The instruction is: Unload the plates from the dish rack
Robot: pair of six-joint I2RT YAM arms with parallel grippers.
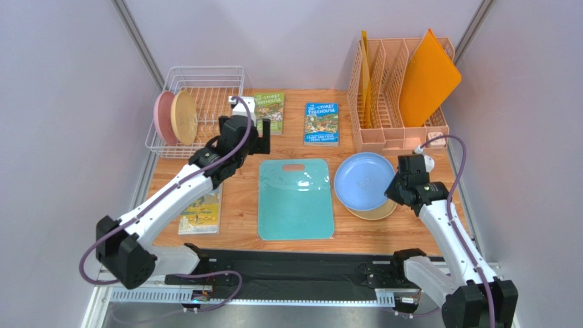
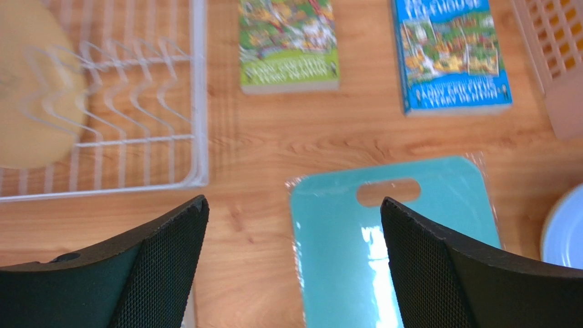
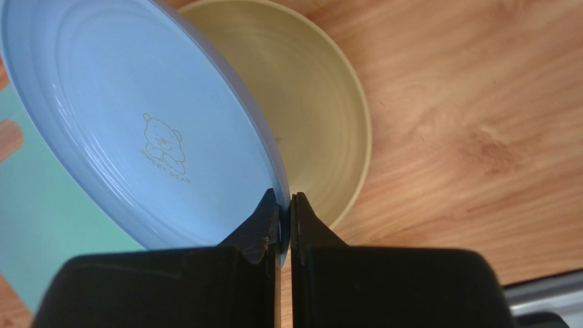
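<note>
Pinching the near rim of the blue plate, the right claw holds it tilted over the yellow plate just beyond its tips. The left claw gapes wide, holding nothing; the dish rack, with the tan plate and the pink plate upright inside, lies ahead to its left.

back wall: plain, pale lilac-grey.
side walls: left wall and right wall, the same pale tone, closing the space in.
corners: left post and right post, grey metal, standing where the walls meet.
table: light wood, grain showing.
near edge: black strip across the table, pale metal rail just below it.
light: soft, even, with faint shadows.
</note>
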